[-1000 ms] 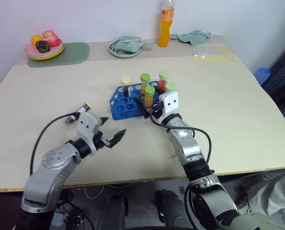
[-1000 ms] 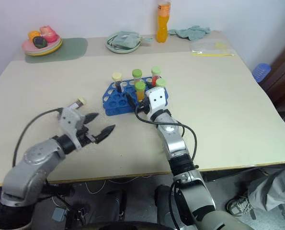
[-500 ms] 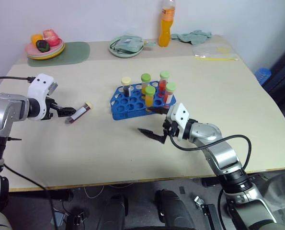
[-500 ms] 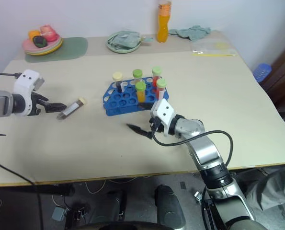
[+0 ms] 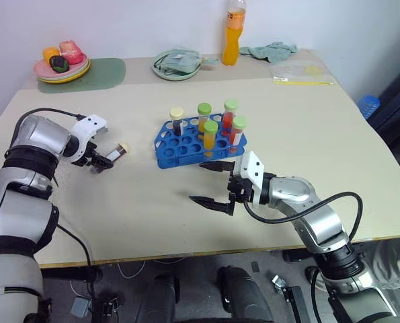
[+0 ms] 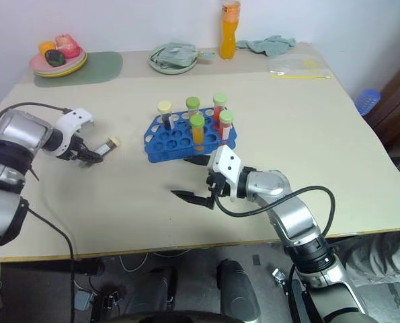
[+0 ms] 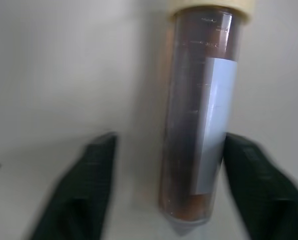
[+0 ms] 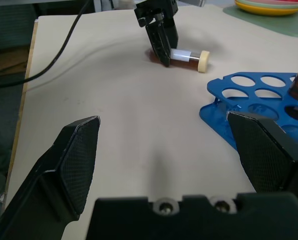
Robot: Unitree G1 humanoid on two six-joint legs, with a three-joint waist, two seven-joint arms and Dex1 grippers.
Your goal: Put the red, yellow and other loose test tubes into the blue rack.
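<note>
One loose test tube (image 5: 117, 151) with dark brown liquid and a cream cap lies on the table, left of the blue rack (image 5: 178, 147). My left gripper (image 5: 104, 161) points down at the tube's bottom end. In the left wrist view its fingers (image 7: 96, 165) stand either side of the tube (image 7: 204, 115), with a gap on one side. The rack holds several upright tubes (image 5: 210, 134) with green and cream caps and red, orange and dark contents. In front of the rack, my right gripper (image 5: 203, 183) hangs open and empty, pointing left.
Along the far edge stand a plate of fruit (image 5: 62, 67) on a green mat (image 5: 99, 73), a plate with a cloth (image 5: 177, 66), an orange bottle (image 5: 232, 33), a green cloth (image 5: 273, 50) and a plastic bag (image 5: 300, 74).
My left arm swung out to the left and came down over the loose tube, its fingers narrowing around it. My right gripper drew back from the rack and turned to point left.
</note>
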